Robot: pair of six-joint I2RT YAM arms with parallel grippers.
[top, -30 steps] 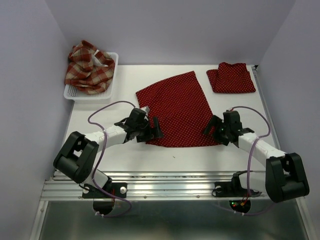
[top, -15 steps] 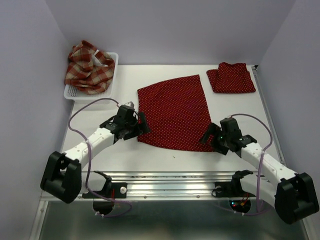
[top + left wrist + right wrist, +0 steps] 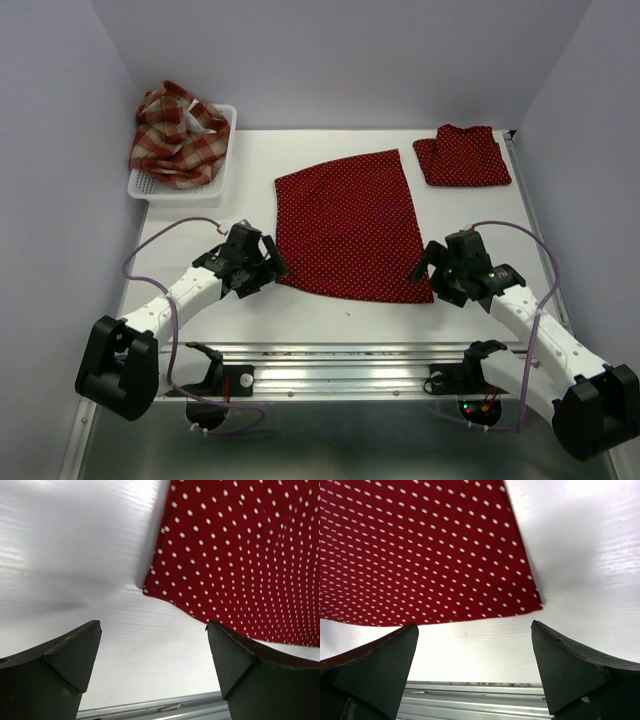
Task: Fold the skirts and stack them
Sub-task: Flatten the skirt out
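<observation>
Left end effector (image 3: 268, 262), right end effector (image 3: 428, 268) backed off polka-dot skirt (image 3: 348, 225) corners, empty.

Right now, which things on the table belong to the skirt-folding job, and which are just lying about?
Part of the job: spread polka-dot skirt; folded polka-dot skirt; plaid skirt, crumpled.
Just lying about: white mesh basket, which holds the plaid skirt.

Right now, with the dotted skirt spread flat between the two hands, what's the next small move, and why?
Probably ease the left hand and right hand forward onto the near corners of the spread skirt and pinch them. It lies flat and unfolded, both hands are open and empty, and each corner sits just ahead of the fingers.
</observation>
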